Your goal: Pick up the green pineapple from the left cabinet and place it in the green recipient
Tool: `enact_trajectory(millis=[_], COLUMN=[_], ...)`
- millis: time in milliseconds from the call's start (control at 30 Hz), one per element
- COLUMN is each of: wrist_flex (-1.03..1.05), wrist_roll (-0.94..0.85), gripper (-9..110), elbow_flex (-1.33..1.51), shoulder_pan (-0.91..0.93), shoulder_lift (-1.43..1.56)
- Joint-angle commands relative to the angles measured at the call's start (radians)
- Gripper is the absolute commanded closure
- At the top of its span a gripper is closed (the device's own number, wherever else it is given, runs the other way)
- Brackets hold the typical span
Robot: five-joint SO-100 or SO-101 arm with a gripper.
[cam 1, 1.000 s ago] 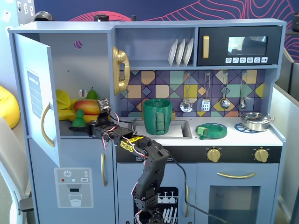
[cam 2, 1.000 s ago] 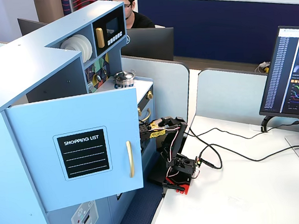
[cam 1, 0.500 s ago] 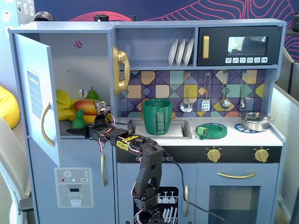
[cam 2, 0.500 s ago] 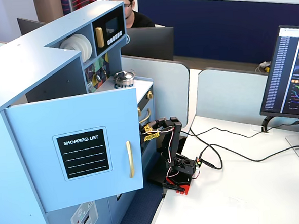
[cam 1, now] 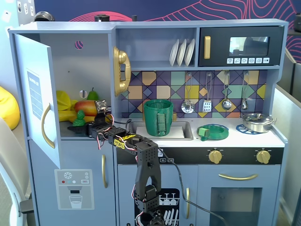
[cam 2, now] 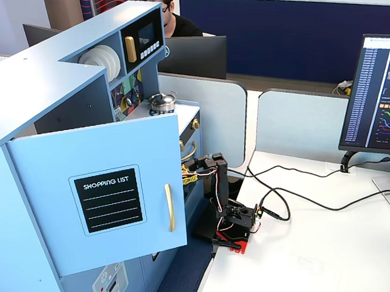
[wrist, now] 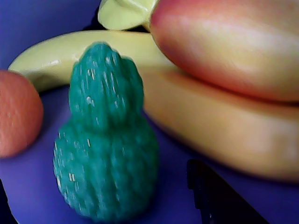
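Note:
The green pineapple (wrist: 105, 144) stands upright on the shelf of the open left cabinet (cam 1: 70, 70), small and bumpy; it also shows in a fixed view (cam 1: 79, 117). My gripper (wrist: 98, 186) is open, reaching into the cabinet (cam 1: 78, 127). One dark finger (wrist: 219, 198) is right of the pineapple, the other at the lower left edge, so the pineapple sits between the jaws, untouched. The green recipient (cam 1: 158, 117) stands upright in the sink area right of the cabinet. In the side fixed view the open door (cam 2: 105, 191) hides the gripper.
A mango (wrist: 229, 46), a yellow banana (wrist: 210, 126) and an orange fruit (wrist: 16, 112) crowd round the pineapple. A green pear (cam 1: 92, 95) stands behind. The cabinet door (cam 1: 35, 99) is swung open at left. A flat green dish (cam 1: 213, 132) lies on the counter.

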Motion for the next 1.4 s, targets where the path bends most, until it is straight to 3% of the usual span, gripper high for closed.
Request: enact_trajectory(millis=[0,333,567,833,967,1233,1367], wrist_flex=[-0.023,-0.021,0.015,0.029,0.33,0.594,0.681], wrist_roll=[0.02,0.069,0.067,0.123,-0.141,-0.27,-0.314], gripper=[55,60,102,102,102,102,102], elbow_flex=[-0.124,-0.232,-0.232,-0.196,-0.129,0.091,0.19], shoulder_pan=[0.009,-0.021,-0.031,-0.038,-0.055,-0.129,-0.052], shoulder_lift=[-0.021,-0.104,-0.123,0.005,0.232,0.729,0.908])
